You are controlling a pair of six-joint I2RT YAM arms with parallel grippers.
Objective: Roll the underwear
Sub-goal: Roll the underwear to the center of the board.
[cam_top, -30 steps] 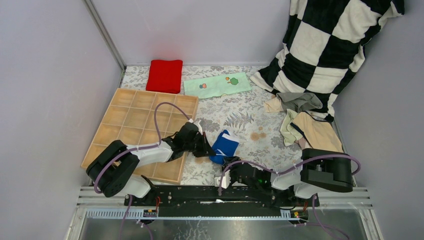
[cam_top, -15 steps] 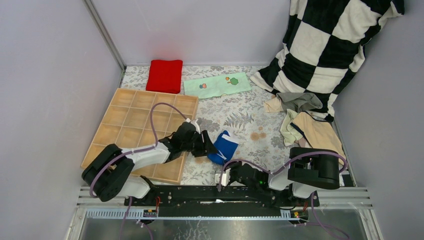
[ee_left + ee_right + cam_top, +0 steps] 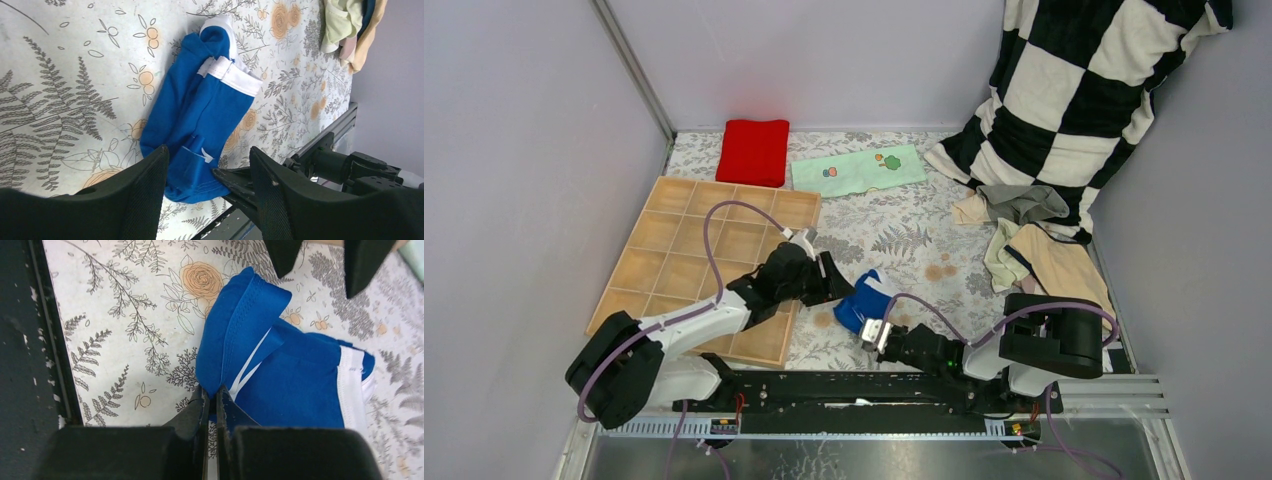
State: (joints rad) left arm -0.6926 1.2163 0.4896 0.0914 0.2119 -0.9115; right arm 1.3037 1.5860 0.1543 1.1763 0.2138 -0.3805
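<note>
The blue underwear (image 3: 865,302) with white trim lies partly folded on the flowered cloth, near the front edge. My right gripper (image 3: 212,391) is shut on the near folded hem of this underwear (image 3: 280,375); it reaches in from the base rail (image 3: 879,330). My left gripper (image 3: 208,152) is open, hovering over the underwear (image 3: 200,112) and not touching it; its fingers (image 3: 364,260) show at the top of the right wrist view. More underwear, tan, grey and pale green, is piled (image 3: 1036,240) at the right.
A wooden grid tray (image 3: 704,255) lies at the left under my left arm. A red folded cloth (image 3: 753,151) and a mint printed cloth (image 3: 857,170) lie at the back. A black-and-white checkered blanket is draped in the back right corner.
My left gripper has opened, let go of the blue underwear and drawn back slightly. My right gripper has reached forward and shut on the underwear's near edge.
</note>
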